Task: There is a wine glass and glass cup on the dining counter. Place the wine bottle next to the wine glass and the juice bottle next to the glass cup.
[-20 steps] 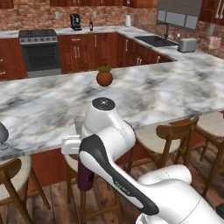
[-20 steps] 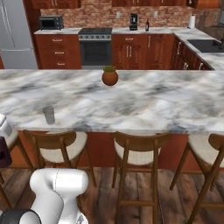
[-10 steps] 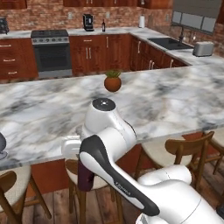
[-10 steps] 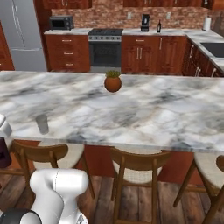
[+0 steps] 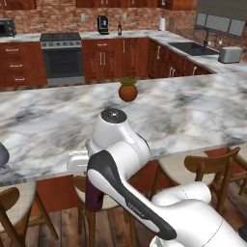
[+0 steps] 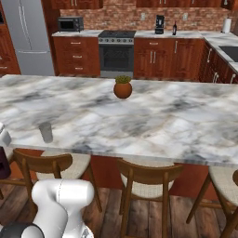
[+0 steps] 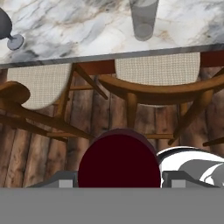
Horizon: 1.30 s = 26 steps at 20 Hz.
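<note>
My gripper (image 7: 118, 180) is shut on the juice bottle (image 7: 119, 161), whose wide dark-red cap sits between the fingertips (image 7: 61, 182). The maroon juice bottle (image 5: 91, 198) hangs below the dining counter's (image 5: 43, 125) near edge, above the chairs. On the marble ahead stands the glass cup (image 7: 143, 19), also the glass cup (image 6: 45, 132). The wine glass (image 7: 11, 30) stands to its left, and shows as the wine glass (image 5: 2, 159) at the picture's edge. Far off on the back wall counter stands a slim dark bottle (image 6: 175, 29) that looks like the wine bottle.
Wooden chairs (image 7: 153, 87) with woven seats line the counter's near side under the gripper. A potted plant (image 5: 128, 90) sits mid-counter. Stove (image 6: 117, 49), fridge (image 6: 30, 35), coffee machine (image 6: 159, 23) and sink (image 5: 193, 47) stand at the back walls.
The base has driven, so the whole scene has shifted to the right and grown nearer in both base views. The juice bottle stays held in the shut gripper.
</note>
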Available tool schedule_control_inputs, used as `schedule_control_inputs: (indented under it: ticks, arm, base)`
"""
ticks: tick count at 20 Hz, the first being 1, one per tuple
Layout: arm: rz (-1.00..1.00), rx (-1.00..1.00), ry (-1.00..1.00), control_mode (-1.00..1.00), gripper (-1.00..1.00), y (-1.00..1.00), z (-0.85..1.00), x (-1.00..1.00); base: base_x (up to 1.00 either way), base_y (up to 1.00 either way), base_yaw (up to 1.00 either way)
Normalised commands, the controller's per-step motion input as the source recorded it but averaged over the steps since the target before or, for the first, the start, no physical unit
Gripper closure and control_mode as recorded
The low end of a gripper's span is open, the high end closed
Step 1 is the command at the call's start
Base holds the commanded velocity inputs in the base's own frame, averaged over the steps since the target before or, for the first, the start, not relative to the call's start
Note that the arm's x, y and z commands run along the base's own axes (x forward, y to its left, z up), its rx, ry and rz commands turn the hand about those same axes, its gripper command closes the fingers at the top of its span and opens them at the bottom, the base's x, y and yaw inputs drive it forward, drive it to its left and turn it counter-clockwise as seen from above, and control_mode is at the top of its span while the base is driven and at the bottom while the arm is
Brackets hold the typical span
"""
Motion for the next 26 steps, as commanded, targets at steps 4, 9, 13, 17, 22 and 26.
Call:
schedule_control_inputs:
  ticks: [4,9,13,17,22,26]
  arm:
    - [0.0,0.0,0.0,1.0,1.0,0.0,0.0,0.0]
    - [0.0,0.0,0.0,1.0,1.0,0.0,0.0,0.0]
    - [0.0,0.0,0.0,1.0,1.0,0.0,0.0,0.0]
    - [0.0,0.0,0.0,1.0,1.0,0.0,0.0,0.0]
    - [0.0,0.0,0.0,1.0,1.0,0.0,0.0,0.0]
    - [0.0,0.05,0.0,-1.0,1.0,0.0,0.25,0.06]
  base:
    - [0.0,0.0,0.0]
    - [0.0,0.0,0.0]
    - [0.0,0.0,0.0]
    - [-0.04,0.0,0.0]
    - [-0.06,0.0,0.0]
    - [0.0,0.0,0.0]
